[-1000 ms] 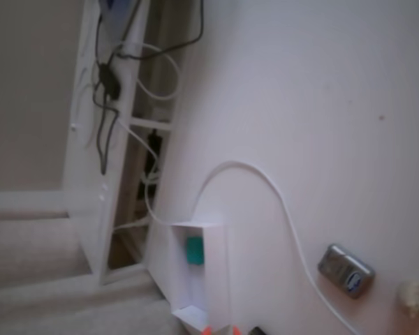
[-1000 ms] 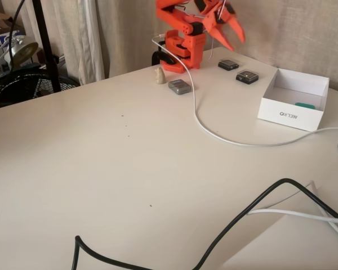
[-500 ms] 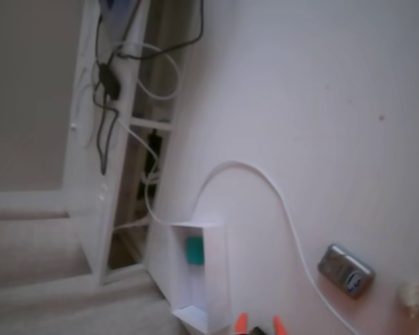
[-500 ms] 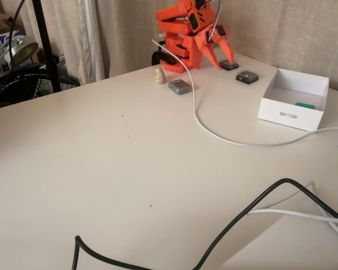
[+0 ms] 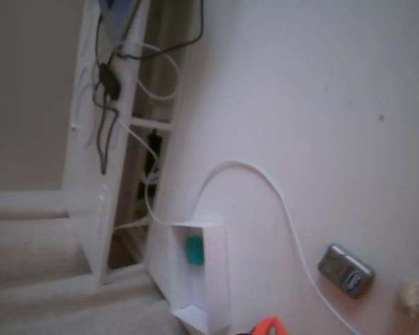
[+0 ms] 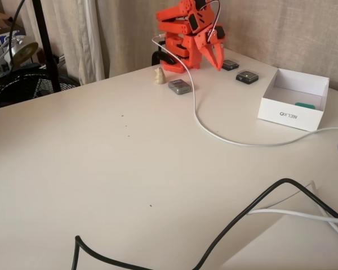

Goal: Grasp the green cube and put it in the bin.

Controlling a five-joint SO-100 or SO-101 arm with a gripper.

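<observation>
Lying flat on the floor of the bin (image 5: 216,279), the green cube (image 5: 194,250) sits against the wall nearest the table edge in a fixed view, toward the 12 o'clock end of the box, its slightly longer side running along the box's length. The bin's long axis runs from about 12 to 6 o'clock in that view, and nothing else shows inside it. From the other fixed view, the bin (image 6: 289,115) stands at the 3 o'clock side of the table (image 6: 101,169), with only a sliver of the cube (image 6: 305,105) showing above the front wall near the box's right corner. The gripper (image 6: 217,61) hangs folded at about 12 o'clock, well apart from the bin, tips pointing down with the two fingers drawn together and nothing between them. A white cable (image 6: 214,132) curves across the table past the bin's front wall. A grey device (image 6: 179,86) lies near the arm's base, and two dark square devices (image 6: 247,76) rest between the arm and the bin.
</observation>
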